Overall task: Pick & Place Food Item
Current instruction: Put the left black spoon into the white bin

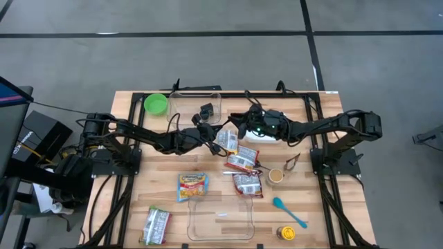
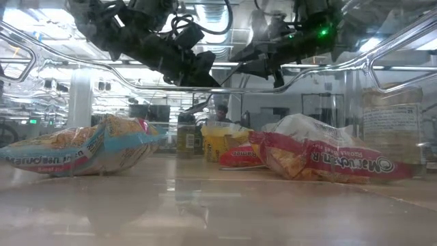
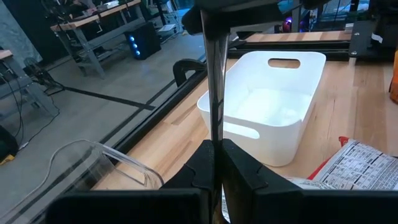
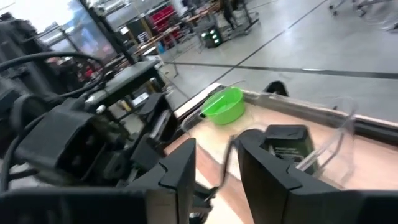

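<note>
Your wooden surface [image 1: 138, 200] carries three tubs. The clear tub [image 1: 196, 228] at the near edge lies flat, and you cannot tell what is in it. The second clear tub [image 1: 183, 104], at the far edge, holds one black object [image 1: 206, 111]. The white bin [image 3: 273, 118] stands beside it under the right arm, and its floor shows bare white in the left wrist view.

Five food packets lie loose on the wood, in no tub. A blue and yellow packet [image 1: 192, 185] sits just behind the near tub. Two red packets [image 1: 242, 161] [image 1: 248, 183] lie beside it; in the low view the nearer one reads "Maruchan", upside down. A green packet [image 1: 157, 225] lies at the near left corner. The noodle packet [image 1: 226, 140], back label up with fine print too small to read, lies mid-surface between your two hands.

The green bowl [image 1: 155, 104] stands left of the far tub. A small cup [image 1: 276, 175] holds something brown, and a teal spoon [image 1: 287, 211] lies near it.

Your left hand [image 1: 210, 133] is just left of the noodle packet, fingers pressed together. Your right hand [image 1: 241, 128] hangs just beyond the packet, its fingers [image 4: 177, 174] a narrow gap apart; you cannot tell if they grip anything.
</note>
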Controlling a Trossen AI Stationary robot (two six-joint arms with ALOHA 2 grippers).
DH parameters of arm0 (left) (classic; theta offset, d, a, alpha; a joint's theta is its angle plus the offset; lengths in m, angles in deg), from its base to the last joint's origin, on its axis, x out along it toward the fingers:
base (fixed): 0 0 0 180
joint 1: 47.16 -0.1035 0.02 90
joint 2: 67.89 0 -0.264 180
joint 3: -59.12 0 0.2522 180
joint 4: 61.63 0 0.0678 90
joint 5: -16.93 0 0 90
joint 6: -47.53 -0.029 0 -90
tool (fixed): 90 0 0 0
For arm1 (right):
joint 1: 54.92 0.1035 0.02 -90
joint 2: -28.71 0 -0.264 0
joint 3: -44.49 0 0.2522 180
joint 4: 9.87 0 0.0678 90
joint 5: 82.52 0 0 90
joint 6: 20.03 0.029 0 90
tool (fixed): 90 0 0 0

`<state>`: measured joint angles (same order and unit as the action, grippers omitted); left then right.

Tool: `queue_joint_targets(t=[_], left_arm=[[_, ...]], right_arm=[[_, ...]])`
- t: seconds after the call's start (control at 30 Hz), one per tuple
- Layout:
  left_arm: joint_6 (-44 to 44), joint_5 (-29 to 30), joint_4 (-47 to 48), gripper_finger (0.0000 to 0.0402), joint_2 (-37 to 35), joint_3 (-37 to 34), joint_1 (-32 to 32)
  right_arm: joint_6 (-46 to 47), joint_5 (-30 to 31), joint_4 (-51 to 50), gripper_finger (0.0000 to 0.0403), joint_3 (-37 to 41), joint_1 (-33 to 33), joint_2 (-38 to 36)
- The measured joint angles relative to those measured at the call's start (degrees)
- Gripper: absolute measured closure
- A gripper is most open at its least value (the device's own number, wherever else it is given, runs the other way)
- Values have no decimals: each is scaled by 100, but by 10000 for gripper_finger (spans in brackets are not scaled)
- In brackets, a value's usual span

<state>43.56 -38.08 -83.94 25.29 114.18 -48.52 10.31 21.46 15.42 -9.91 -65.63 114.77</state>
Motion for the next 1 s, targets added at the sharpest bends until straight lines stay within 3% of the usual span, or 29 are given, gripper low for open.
queue_joint_targets(t=[0.67, 1.0], left_arm=[[0, -2, 15, 388, 0, 0, 0], [0, -29, -3, 355, -2, 0, 2]], right_arm=[[112, 172, 0, 395, 0, 19, 0], [-37, 168, -51, 398, 7, 17, 0]])
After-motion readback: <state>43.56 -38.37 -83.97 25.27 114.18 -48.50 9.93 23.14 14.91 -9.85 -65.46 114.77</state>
